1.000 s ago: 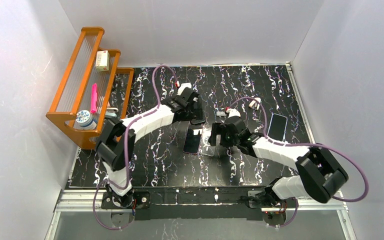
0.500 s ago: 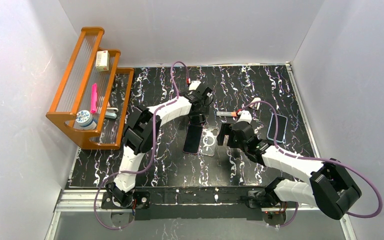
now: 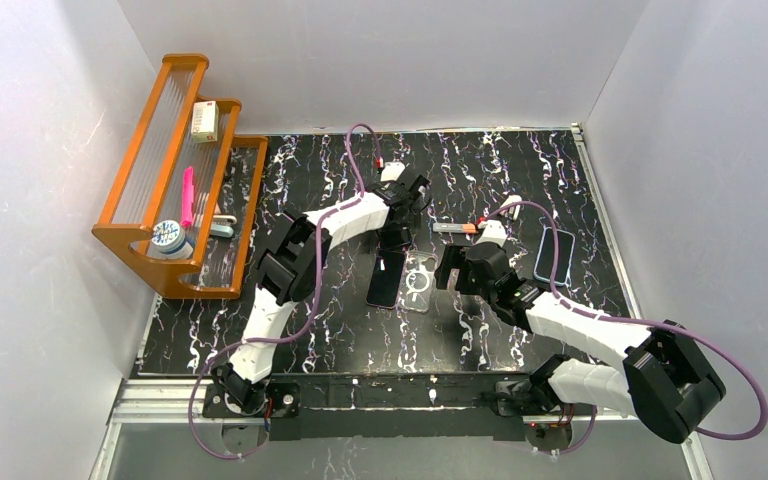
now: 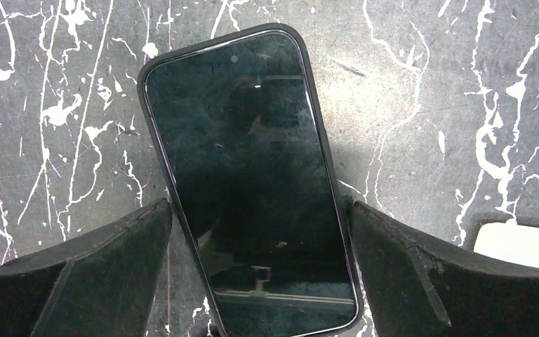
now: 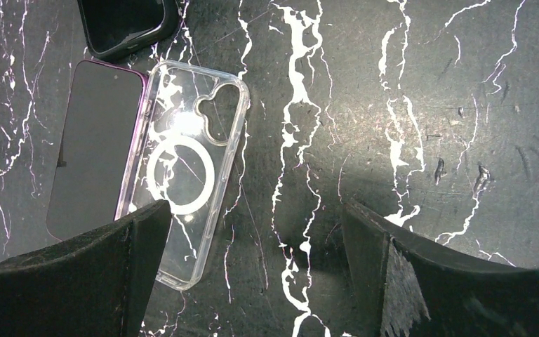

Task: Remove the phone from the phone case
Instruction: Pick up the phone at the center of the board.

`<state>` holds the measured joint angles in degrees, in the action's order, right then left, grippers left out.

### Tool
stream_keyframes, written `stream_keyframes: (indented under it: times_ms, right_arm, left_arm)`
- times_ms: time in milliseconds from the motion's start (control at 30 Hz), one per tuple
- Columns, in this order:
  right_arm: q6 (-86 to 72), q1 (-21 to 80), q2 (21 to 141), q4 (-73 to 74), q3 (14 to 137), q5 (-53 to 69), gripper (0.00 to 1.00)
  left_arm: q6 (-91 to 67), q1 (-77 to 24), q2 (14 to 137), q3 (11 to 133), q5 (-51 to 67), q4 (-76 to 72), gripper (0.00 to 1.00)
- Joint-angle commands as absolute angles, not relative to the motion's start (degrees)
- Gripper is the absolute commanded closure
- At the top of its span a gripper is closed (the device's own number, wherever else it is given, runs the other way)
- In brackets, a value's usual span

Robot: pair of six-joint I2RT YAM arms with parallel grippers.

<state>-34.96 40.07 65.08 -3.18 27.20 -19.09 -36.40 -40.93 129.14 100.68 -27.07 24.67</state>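
Job looks basically done: in the last second the case got laid flat mid-frame, just right of the bare phone, and the left gripper straddling another phone and the right gripper both gape wide, holding nothing.

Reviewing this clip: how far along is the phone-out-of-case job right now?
Done: the phone lies bare on the table beside the empty clear case. In hand: nothing; left gripper and right gripper both show open fingers, the left's on either side of another phone. Left: probably just closing the left gripper on that other phone.
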Motion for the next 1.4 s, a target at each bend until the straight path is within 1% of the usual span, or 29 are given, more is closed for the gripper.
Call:
stream_keyframes:
  times_ms: [0,67,100,200,267,333,400,433,533,600,667,800,867,933,1067,1167,1333,1367]
  right_arm:
    - [-35.8,39.8,64.0,-3.9,26.8,-19.6,0.01]
    - [-35.8,39.8,63.6,-3.9,26.7,-19.6,0.01]
    - [-35.9,39.8,63.5,-3.9,26.6,-19.5,0.01]
    - [-36.0,39.7,63.8,-4.1,26.7,-19.1,0.01]
    - [-36.1,39.8,64.3,-4.0,26.9,-18.7,0.01]
    - [-36.3,39.7,64.9,-4.2,27.1,-18.2,0.01]
    - [-36.4,39.6,65.3,-4.4,27.3,-17.7,0.01]
    - [-36.4,39.7,65.4,-4.4,27.4,-17.5,0.01]
    - [-36.4,39.7,65.8,-4.4,27.7,-16.7,0.01]
    - [-36.5,39.7,66.0,-4.5,27.8,-16.5,0.01]
    - [-36.5,39.7,66.2,-4.7,27.9,-16.2,0.01]
    - [-36.6,39.6,66.4,-4.7,28.0,-15.5,0.01]
    - [-36.7,39.7,66.5,-5.0,28.0,-15.1,0.01]
    - [-36.7,39.6,66.8,-5.1,28.1,-14.5,0.01]
    - [-37.0,39.7,67.1,-5.6,28.6,-12.4,0.01]
    - [-37.3,39.6,67.4,-6.6,28.6,-10.6,0.01]
    - [-39.2,39.8,68.9,-9.7,28.7,-6.5,0.01]
    - [-39.7,39.8,69.3,-10.7,28.7,-5.5,0.01]
  left_arm:
    - [-37.4,-39.8,129.1,99.9,-30.5,26.1,0.09]
    - [-37.6,-38.1,127.8,97.5,-30.0,24.9,0.16]
    - [-37.6,-37.2,127.0,95.8,-29.4,24.2,0.22]
    - [-36.0,-34.1,124.9,93.3,-27.7,23.0,0.35]
    - [-34.2,-32.4,123.7,92.0,-25.6,23.1,0.39]
    - [-32.5,-30.8,122.5,90.5,-23.2,23.1,0.4]
    - [-31.5,-29.2,121.2,88.5,-21.4,23.0,0.39]
    - [-31.0,-28.5,120.7,87.8,-21.2,23.1,0.36]
    - [-30.1,-26.1,120.0,86.9,-20.8,24.2,0.27]
    - [-30.8,-25.3,119.9,86.9,-20.4,24.9,0.18]
    - [-31.4,-25.1,119.9,86.9,-19.9,24.9,0.13]
    - [-32.6,-25.1,121.1,87.2,-17.8,25.0,0.12]
    - [-33.4,-25.1,121.8,87.1,-16.9,24.9,0.14]
    - [-33.7,-25.1,122.2,87.2,-16.6,24.9,0.2]
    - [-33.9,-24.6,120.9,86.5,-15.9,23.7,0.39]
    - [-33.9,-24.4,118.4,84.7,-14.3,21.5,0.55]
    - [-35.9,-24.3,112.3,79.0,-9.7,15.8,0.87]
    - [-36.8,-24.3,111.0,77.7,-8.4,14.4,0.89]
